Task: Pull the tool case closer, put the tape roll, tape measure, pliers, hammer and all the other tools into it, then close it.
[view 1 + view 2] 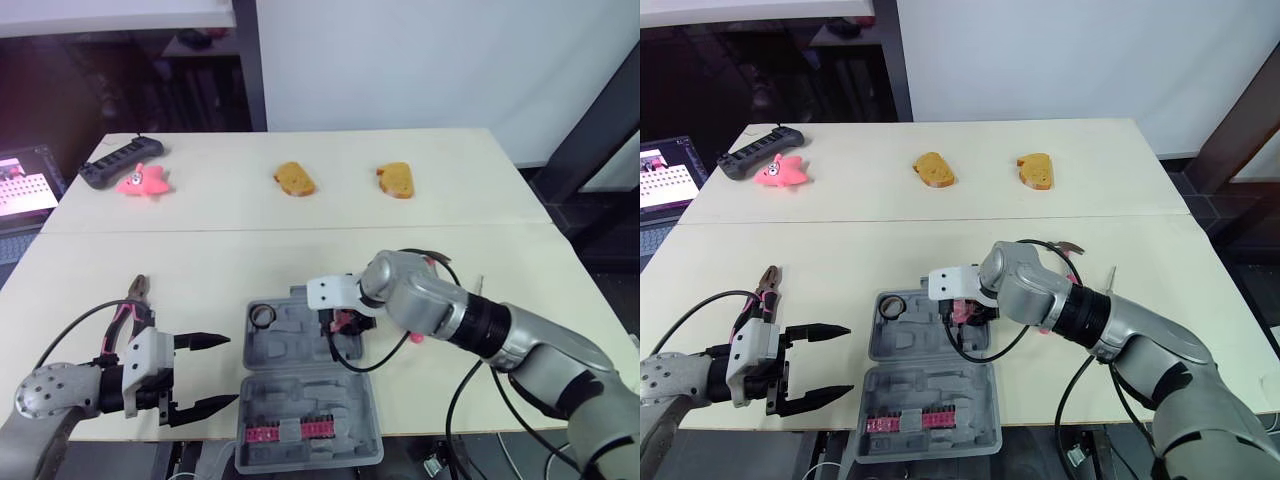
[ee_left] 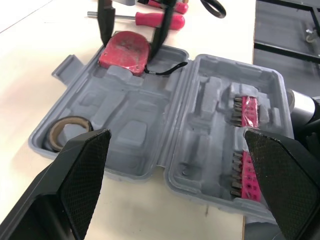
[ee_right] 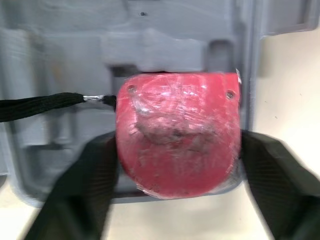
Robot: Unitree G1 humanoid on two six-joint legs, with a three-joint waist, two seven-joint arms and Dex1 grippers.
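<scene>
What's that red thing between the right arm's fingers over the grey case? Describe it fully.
It's a tape measure: a rounded red casing, glossy like plastic, with two screws and a black strap from one side. The right tool is opening its two black fingers around it, at the edge of the open grey tool case. Whether it rests there is unclear.

The tool case [image 1: 300, 392] lies open at the near edge of the table [image 1: 200, 250], the tape roll [image 1: 263, 316] in its rear half's left end, the tape measure [image 1: 345, 322] at the right end, the pliers [image 1: 130, 312] well to the left of the case.
</scene>
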